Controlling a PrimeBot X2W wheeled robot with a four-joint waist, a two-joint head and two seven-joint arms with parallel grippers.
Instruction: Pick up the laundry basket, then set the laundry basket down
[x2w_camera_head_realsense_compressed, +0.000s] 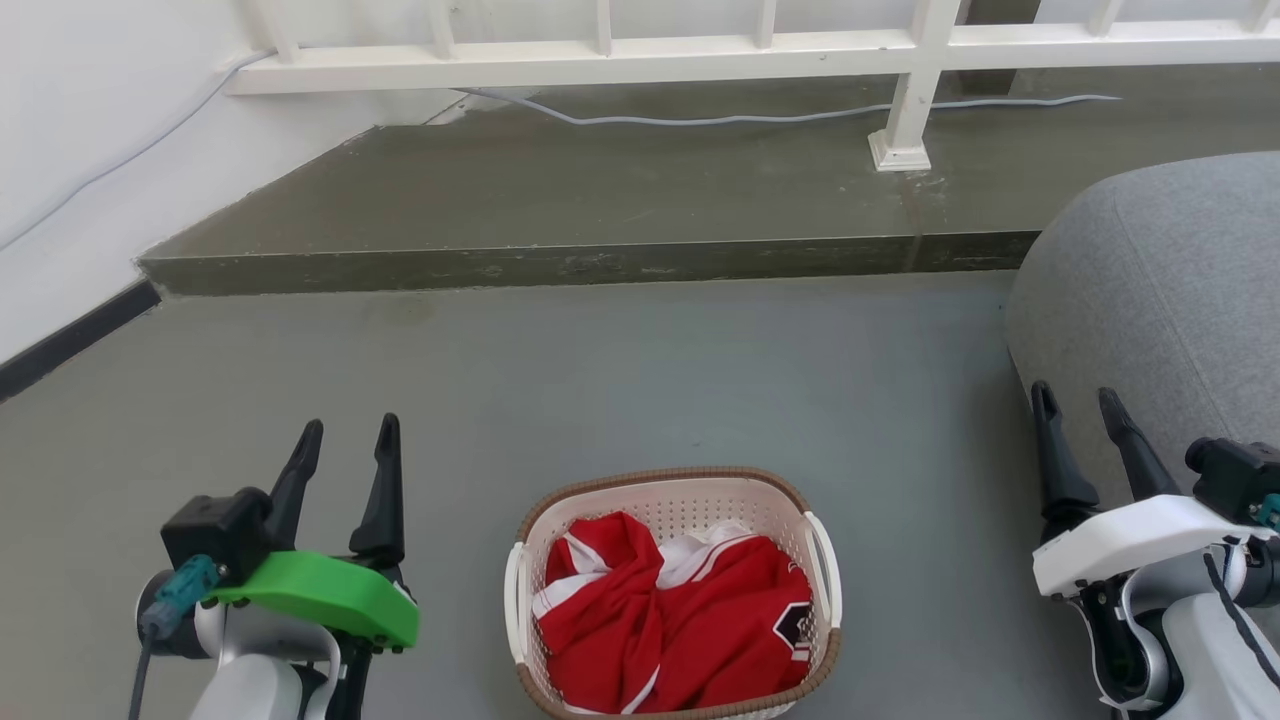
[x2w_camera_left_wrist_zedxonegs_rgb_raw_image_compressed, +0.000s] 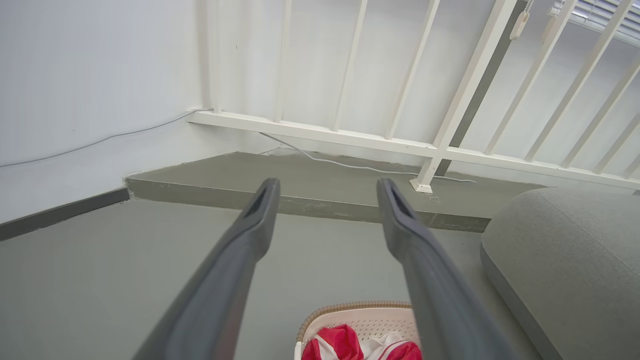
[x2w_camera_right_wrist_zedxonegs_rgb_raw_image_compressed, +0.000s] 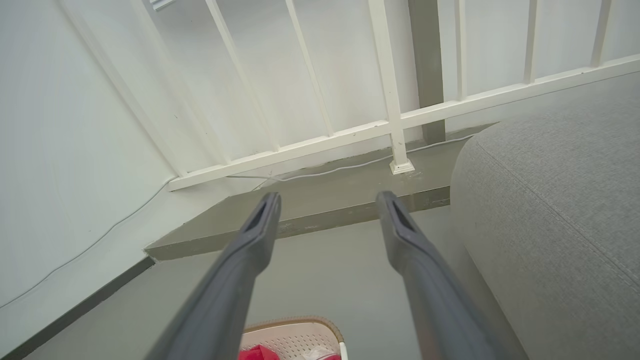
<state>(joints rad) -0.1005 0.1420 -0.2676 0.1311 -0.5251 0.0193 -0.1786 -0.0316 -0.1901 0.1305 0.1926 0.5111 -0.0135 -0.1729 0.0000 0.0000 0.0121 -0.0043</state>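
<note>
1. Between my two grippers, on the smooth grey floor (x2w_camera_head_realsense_compressed: 600, 380), sits the rounded-rectangular cream-white perforated plastic laundry basket (x2w_camera_head_realsense_compressed: 690, 508), with a brown woven-look rim and white side handles.
2. My left gripper (x2w_camera_head_realsense_compressed: 350, 425) hangs to its left and my right gripper (x2w_camera_head_realsense_compressed: 1075, 393) well off to its right; neither touches it.
3. Both pairs of long dark fingers stand apart, holding nothing.
4. A soft red-and-white garment (x2w_camera_head_realsense_compressed: 700, 620) lies crumpled inside the basket.
5. A rounded grey woven-fabric cushion (x2w_camera_head_realsense_compressed: 1150, 280) sits beside my right gripper; a white barred railing (x2w_camera_head_realsense_compressed: 600, 60) stands on the raised step (x2w_camera_head_realsense_compressed: 600, 190).
</note>
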